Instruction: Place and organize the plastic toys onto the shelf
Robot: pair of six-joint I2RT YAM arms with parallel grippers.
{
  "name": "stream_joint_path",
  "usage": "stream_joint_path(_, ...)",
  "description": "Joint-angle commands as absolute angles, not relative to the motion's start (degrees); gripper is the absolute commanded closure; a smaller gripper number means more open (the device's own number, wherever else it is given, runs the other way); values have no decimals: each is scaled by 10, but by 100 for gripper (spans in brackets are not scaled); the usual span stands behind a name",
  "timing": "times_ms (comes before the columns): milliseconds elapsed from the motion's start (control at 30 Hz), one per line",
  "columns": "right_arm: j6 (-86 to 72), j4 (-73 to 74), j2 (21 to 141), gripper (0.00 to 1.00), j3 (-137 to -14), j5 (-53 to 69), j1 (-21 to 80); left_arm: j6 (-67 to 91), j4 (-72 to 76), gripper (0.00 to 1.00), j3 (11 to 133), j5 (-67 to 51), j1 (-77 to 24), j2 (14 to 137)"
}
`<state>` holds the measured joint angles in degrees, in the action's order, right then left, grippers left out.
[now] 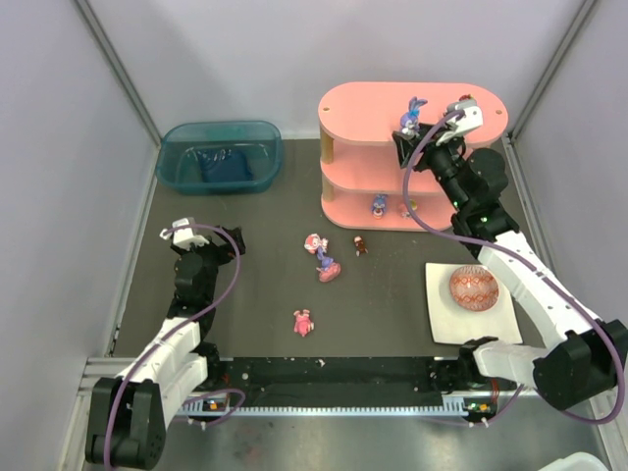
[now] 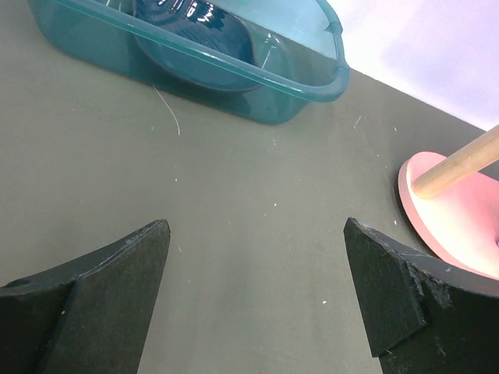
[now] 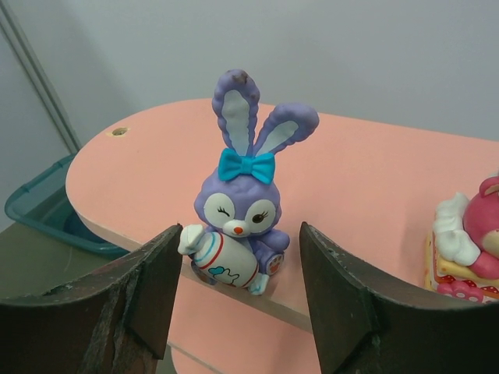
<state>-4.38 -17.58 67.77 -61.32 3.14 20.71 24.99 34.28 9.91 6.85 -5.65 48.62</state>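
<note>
From the overhead camera I see the pink shelf (image 1: 363, 108) at the upper right of the frame. The purple bunny (image 1: 411, 118) stands on its top board. My right gripper (image 1: 410, 137) is up against that board, right by the bunny. Two small figures (image 1: 379, 204) sit on the lowest board. A pink and purple toy (image 1: 321, 257), a small dark toy (image 1: 360, 245) and a pink toy (image 1: 302, 322) lie on the dark table (image 1: 255, 294) at mid frame. A patterned bowl (image 1: 474, 287) rests on a white square board at the right. The teal bin (image 1: 218, 155) sits upper left, and my left gripper (image 1: 180, 235) is below it, over the table.

On the left wrist camera, the left gripper (image 2: 257, 288) has its jaws spread wide with only bare table between them. The bin (image 2: 234, 86) runs across the top of the frame. The rounded end of the shelf's bottom board (image 2: 452, 234) and a wooden post (image 2: 460, 164) show at the right edge.

On the right wrist camera, the bunny (image 3: 242, 210) stands upright near the front edge of the top board (image 3: 374, 179), holding a small bottle. The right gripper (image 3: 240, 234) has its jaws spread on either side of the bunny. The frame-left finger is at the bottle, and a gap shows on the other side. A pink figure (image 3: 468, 249) stands on the same board at the right edge.
</note>
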Motion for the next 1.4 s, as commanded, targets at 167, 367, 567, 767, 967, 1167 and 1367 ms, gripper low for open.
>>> stream_joint_path(167, -51, -199, 681, 50, -642, 39, 198, 251, 371, 1, 98, 63, -53, 486)
stream_joint_path(367, -48, -200, 679, 57, -638, 36, 199, 251, 371, 1, 98, 63, -53, 487)
stream_joint_path(567, -48, -203, 679, 67, -635, 29, 199, 251, 371, 1, 98, 63, -53, 486)
stream_joint_path(767, -49, -211, 677, 64, -628, 3, 199, 251, 371, 1, 98, 63, -53, 486)
stream_joint_path(967, -55, -208, 676, 66, -625, -32, 199, 252, 371, 1, 98, 63, -53, 486)
stream_joint_path(1167, -70, -207, 679, 70, -629, -52, 199, 252, 371, 1, 98, 63, -53, 487)
stream_joint_path(1367, -76, -193, 694, 72, -642, -53, 207, 252, 372, 1, 98, 63, -52, 487)
